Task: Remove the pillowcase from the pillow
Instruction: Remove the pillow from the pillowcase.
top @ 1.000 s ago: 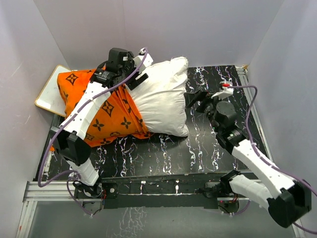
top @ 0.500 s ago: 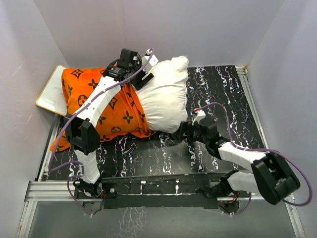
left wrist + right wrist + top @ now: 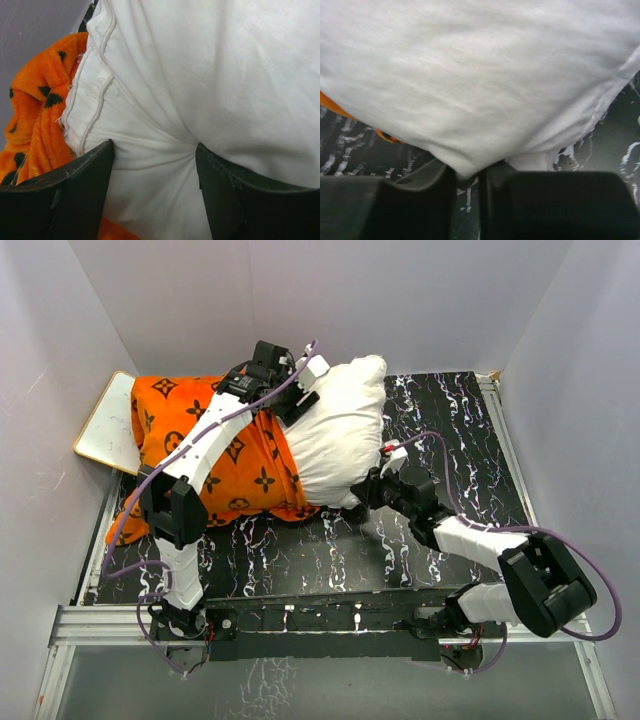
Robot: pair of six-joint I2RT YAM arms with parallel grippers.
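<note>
- Tabletop of black stone-look laminate with white veining (image 3: 440, 410) carries everything; the load sits toward its far left.
- Plump white stuffed pillow (image 3: 335, 430) lies across the far middle. Its right half is bare and its left half is buried in the cover.
- Bright orange plush pillowcase with dark brown monogram motifs (image 3: 250, 475) sheathes that left half, its open mouth bunched around the pillow's middle. Judged from this, the task is roughly half done.
- Small white wood-framed board (image 3: 100, 430) pokes out at the far left, under the pillowcase's closed end.
- Left gripper (image 3: 152, 155) has edged right along the pillow's far edge over the last second. Its jaws stand wide, pressing a puckered bulge of white fabric between them.
- Right gripper (image 3: 467, 177) has changed most: a second ago it hung open by the pillow's right side, and now its jaws are nearly together on the pillow's near corner tip.
- With both grippers on the pillow and neither on the pillowcase, the pillow looks ready to be drawn rightward, though nothing pins the cover.
</note>
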